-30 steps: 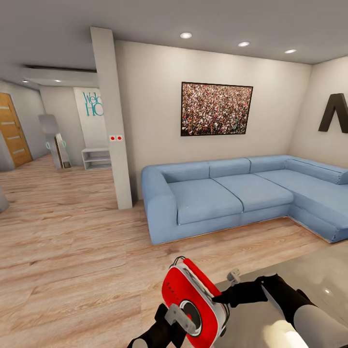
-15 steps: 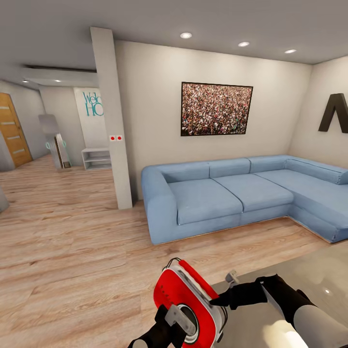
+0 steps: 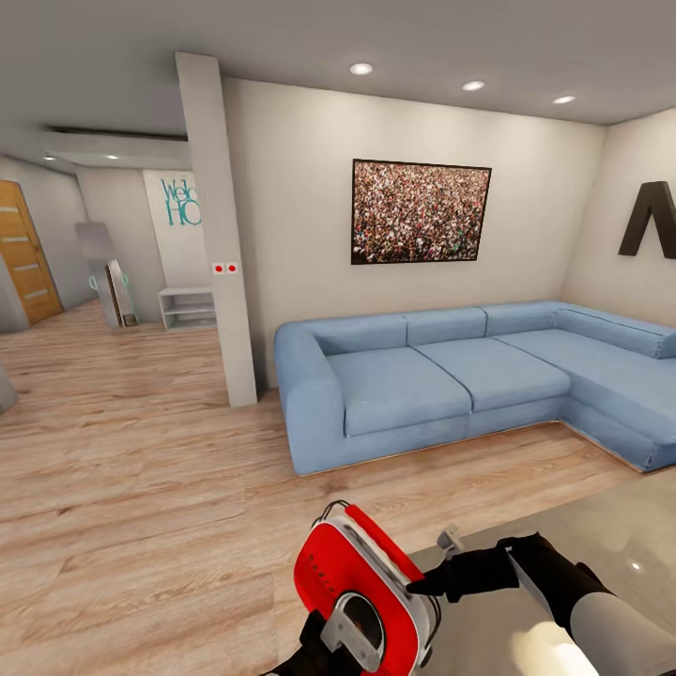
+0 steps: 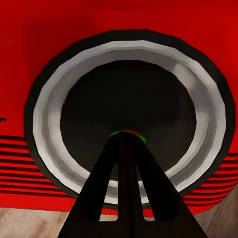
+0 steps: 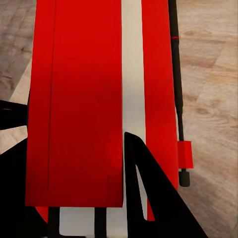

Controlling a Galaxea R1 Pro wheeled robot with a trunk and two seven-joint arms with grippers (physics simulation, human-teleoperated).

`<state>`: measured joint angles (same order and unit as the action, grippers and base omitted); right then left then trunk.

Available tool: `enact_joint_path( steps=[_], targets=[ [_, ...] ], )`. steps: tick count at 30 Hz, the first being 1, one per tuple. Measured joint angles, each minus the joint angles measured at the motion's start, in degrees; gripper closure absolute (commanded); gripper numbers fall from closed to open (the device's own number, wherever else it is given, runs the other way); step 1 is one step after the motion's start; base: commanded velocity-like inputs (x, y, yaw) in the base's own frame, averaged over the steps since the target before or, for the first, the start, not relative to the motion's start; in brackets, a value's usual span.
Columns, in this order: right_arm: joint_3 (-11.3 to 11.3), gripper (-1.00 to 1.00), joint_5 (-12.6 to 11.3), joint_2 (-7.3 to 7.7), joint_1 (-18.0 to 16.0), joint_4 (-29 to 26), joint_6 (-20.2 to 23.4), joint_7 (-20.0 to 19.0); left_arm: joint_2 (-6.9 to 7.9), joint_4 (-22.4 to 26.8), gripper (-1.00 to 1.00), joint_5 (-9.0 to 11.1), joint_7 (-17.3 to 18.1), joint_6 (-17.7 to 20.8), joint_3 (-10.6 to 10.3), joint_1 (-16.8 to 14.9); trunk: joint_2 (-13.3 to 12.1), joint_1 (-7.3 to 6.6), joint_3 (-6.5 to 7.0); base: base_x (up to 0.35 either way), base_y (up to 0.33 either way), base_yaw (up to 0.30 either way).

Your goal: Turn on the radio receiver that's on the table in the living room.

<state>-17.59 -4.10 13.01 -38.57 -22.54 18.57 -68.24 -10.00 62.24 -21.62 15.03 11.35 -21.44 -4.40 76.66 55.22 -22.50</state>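
Head view: the radio receiver, tilted, sits at the worktop edge (blue sofa behind). The right tool reaches in sideways, pinching its side; the left tool rises against the dial.

Left wrist view: fingers pressed together on the dial.

Right wrist view: fingers straddle the red-and-white edge.

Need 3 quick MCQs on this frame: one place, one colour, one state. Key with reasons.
1. Where is the radio receiver?
A. on the sofa
B. by the table's far left corner, between both arms
C. on the floor by the door

2. What colour is the sofa?
A. blue
B. grey
C. green

3. The left pincer is:
A. wide open beside the radio
C. shut, tips at the dial's green centre
B. gripping the handle

Key: B, the head view shows it above the table edge; A, blue cushions; C, the left wrist view shows fingers together on the dial.
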Motion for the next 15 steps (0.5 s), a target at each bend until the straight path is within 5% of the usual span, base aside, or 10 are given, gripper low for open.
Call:
enact_joint_path(
  steps=[15],
  targets=[
    [0.09,1.00,0.11,0.00,0.00,0.00,0.11,-1.83,0.00,0.06,1.00,-0.05,-0.34,-0.10,0.08,-0.09,0.00,0.00,0.00,0.000,0.000,0.000]
  ],
)
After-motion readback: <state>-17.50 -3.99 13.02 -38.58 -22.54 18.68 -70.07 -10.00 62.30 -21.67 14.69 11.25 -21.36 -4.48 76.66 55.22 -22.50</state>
